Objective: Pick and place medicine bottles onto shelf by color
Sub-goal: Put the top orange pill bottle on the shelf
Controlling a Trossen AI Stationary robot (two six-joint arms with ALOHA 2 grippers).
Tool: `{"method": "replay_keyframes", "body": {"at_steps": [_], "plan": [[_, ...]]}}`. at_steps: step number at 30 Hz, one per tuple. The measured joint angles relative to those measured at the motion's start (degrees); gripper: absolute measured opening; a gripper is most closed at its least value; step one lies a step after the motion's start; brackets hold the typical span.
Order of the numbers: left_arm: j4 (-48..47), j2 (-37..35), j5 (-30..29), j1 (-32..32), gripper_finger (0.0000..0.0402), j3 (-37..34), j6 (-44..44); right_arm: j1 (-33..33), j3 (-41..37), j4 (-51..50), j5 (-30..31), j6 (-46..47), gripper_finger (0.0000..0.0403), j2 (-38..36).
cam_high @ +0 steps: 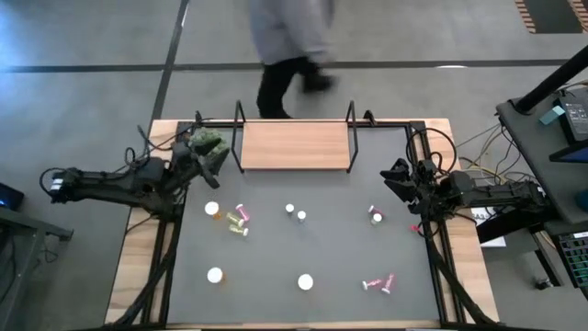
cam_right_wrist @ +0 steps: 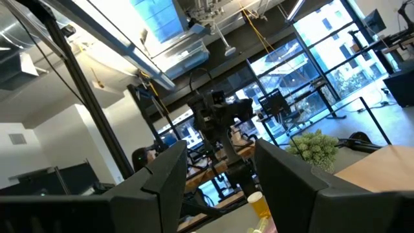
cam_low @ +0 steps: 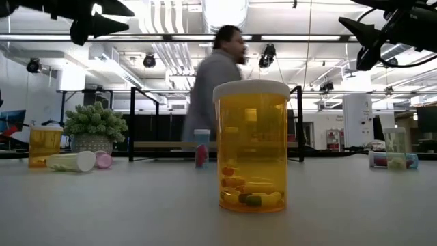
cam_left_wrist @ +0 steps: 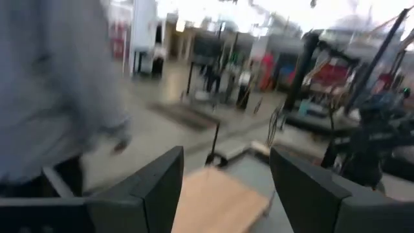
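Medicine bottles (cam_high: pixel 305 281) are sitting scattered across the desk (cam_high: pixel 276 267) in the lower frame. Higher up, the left tool (cam_high: pixel 217 158) and right tool (cam_high: pixel 393 176) are hanging spread, empty. At top centre, the shelf (cam_high: pixel 294 145) is standing bare.

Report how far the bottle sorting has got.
Done: nothing. The shelf is bare in the high view. In hand: nothing. The left gripper hangs open beside the plant, and the right gripper is open at the mat's right edge; both are empty. Left: every bottle, all on the mat, such as the orange one and the pink pair.
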Motion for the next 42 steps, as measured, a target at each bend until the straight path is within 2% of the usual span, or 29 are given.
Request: {"method": "replay_keyframes", "body": {"at_steps": [6, 13, 21, 26, 31, 42], "plan": [[-21.7, 6.7, -3.9, 0.0, 0.0215, 9.1, -19.1, 0.0, 0.0, 0.0, 0.0, 0.0, 0.0171, 0.0], [-42.4, 14.6, -4.4, 0.2, 0.0215, 17.0, -43.6, 0.0, 0.0, 0.0, 0.0, 0.0, 0.0171, 0.0], [-60.0, 21.4, -1.6, 0.3, 0.0215, 24.9, -59.6, 0.0, 0.0, 0.0, 0.0, 0.0, 0.0171, 0.0], [-69.2, 24.1, 3.4, 1.5, 0.0215, 28.2, -69.5, 0.0, 0.0, 0.0, 0.0, 0.0, 0.0171, 0.0], [-76.2, 25.8, 13.3, 4.8, 0.0215, 29.3, -79.4, 0.0, 0.0, 0.0, 0.0, 0.0, 0.0171, 0.0], [-81.1, 28.4, 28.8, 13.9, 0.0215, 29.1, -83.0, 0.0, 0.0, 0.0, 0.0, 0.0, 0.0171, 0.0]]}}
